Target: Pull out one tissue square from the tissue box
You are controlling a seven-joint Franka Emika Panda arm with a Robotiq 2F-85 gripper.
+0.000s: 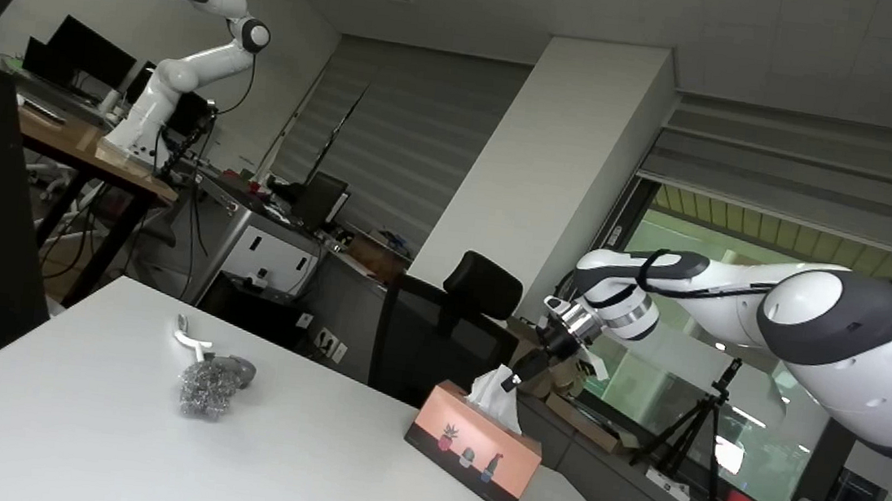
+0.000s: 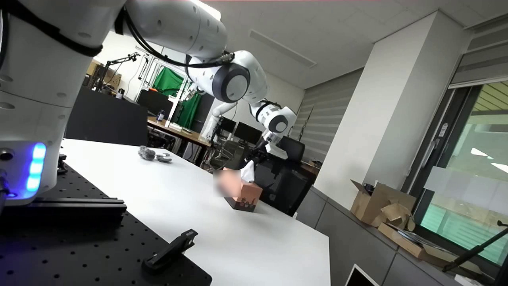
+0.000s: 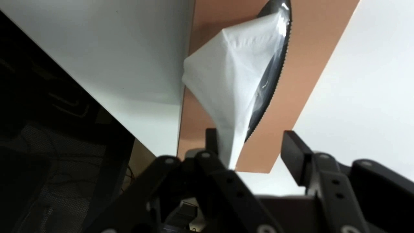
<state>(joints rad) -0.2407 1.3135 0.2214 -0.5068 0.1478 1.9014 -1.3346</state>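
We've got the gripper [image 3: 251, 142] just above the peach tissue box [image 1: 474, 443], fingers [image 3: 295, 157] spread apart; the tissue [image 3: 231, 76] pokes up out of the top and, in the wrist view, reaches in right beside one finger, though we can't tell if they touch; the box sits near the edge of the white surface [image 1: 313, 442]; well apart from it we spot a fuzzy grey thing [image 1: 207, 388]

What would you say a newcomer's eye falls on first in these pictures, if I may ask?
Most likely the orange tissue box on the white table, with a white tissue standing out of its top. Right at that tissue is the gripper, its jaws open. A glowing blue light strip near the left edge of an exterior view would probably catch the eye too.
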